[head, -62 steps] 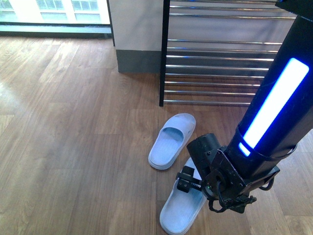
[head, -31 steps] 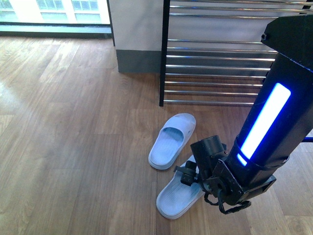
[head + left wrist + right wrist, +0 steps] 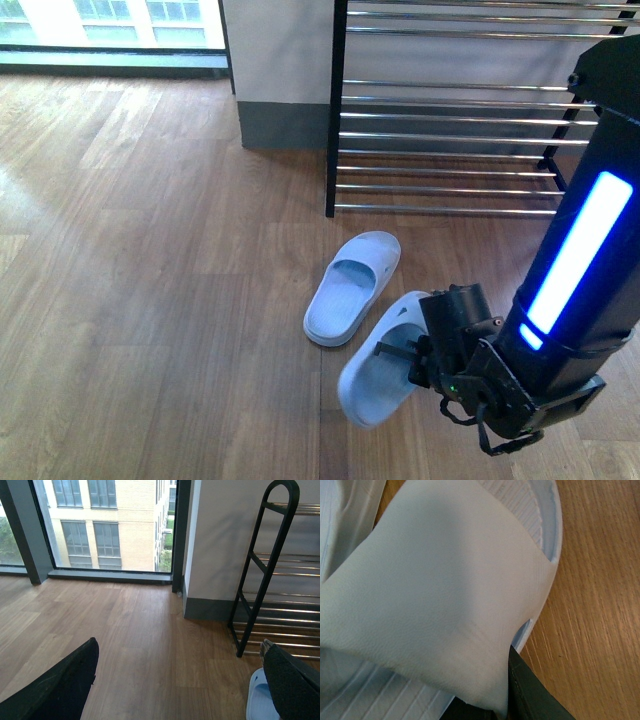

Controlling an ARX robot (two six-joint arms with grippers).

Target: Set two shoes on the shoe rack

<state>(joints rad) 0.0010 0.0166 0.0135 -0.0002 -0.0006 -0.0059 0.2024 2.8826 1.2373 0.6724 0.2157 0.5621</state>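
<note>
Two pale blue slide slippers show in the front view. One slipper [image 3: 352,287] lies flat on the wooden floor in front of the shoe rack [image 3: 450,120]. The other slipper [image 3: 380,362] is tilted, with my right gripper [image 3: 412,357] shut on its strap. In the right wrist view that strap [image 3: 435,590] fills the frame, with one dark finger [image 3: 530,692] pressed against its edge. My left gripper [image 3: 180,680] is open over bare floor, and a slipper's edge [image 3: 257,700] shows beside one finger. The rack's black frame [image 3: 260,575] stands close by.
A grey-based wall pillar [image 3: 280,90] stands left of the rack. A floor-height window [image 3: 100,525] runs along the far wall. Wooden floor [image 3: 150,300] stretches wide to the left of the slippers.
My right gripper has tilted and turned the nearer slipper; it went from lying flat near the frame's lower edge to being held tilted. The right arm shifted rightward.
</note>
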